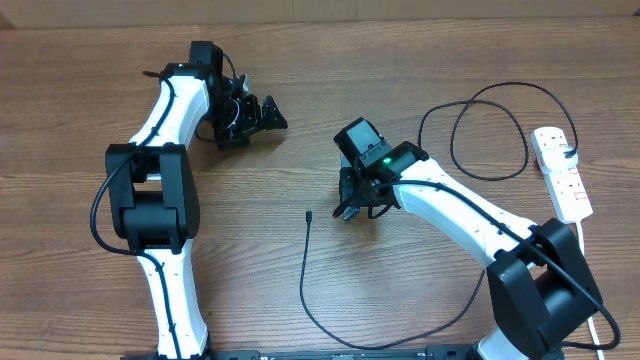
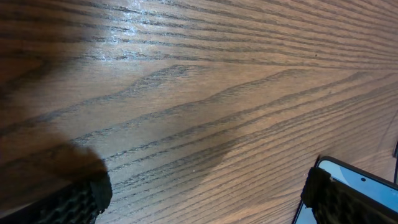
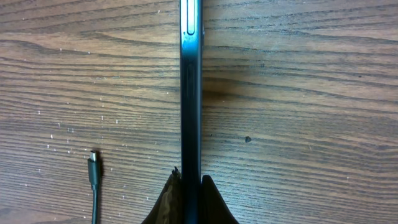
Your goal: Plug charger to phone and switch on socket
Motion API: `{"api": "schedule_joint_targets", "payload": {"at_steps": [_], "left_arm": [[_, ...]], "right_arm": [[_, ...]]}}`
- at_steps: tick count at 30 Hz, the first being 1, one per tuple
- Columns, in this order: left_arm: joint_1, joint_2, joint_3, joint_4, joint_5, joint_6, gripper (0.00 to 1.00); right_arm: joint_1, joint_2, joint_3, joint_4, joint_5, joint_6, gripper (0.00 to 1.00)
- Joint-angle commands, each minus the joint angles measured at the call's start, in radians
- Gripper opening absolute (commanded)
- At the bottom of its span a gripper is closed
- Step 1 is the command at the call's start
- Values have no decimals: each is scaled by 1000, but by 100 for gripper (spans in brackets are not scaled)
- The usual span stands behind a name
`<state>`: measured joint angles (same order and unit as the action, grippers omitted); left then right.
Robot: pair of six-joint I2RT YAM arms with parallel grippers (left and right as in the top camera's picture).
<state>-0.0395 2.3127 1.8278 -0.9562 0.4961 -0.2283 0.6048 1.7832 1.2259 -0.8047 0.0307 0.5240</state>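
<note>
Right hand [image 3: 189, 182] clamps the slim, dark-edged smartphone [image 3: 189, 81] on edge (grained brown wooden table [image 3: 311, 93] beneath); left hand [image 2: 200, 200] gapes wide, empty.

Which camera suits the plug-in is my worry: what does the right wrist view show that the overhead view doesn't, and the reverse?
Right wrist only: the phone edge-on, gripped in the right gripper's jaws. Overhead only: the socket, the left gripper, and the charger's long looping run. Both: the charger's plug tip lying loose on the table, beside the right gripper.
</note>
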Motion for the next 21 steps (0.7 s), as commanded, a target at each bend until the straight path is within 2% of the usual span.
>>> {"api": "schedule_joint_targets", "payload": {"at_steps": [1, 21], "left_arm": [[-6, 21, -5, 4, -36, 26, 100], [-6, 21, -5, 4, -36, 26, 100]], "right_arm": [[4, 6, 5, -5, 47, 4, 4], [4, 7, 5, -4, 74, 4, 4]]}}
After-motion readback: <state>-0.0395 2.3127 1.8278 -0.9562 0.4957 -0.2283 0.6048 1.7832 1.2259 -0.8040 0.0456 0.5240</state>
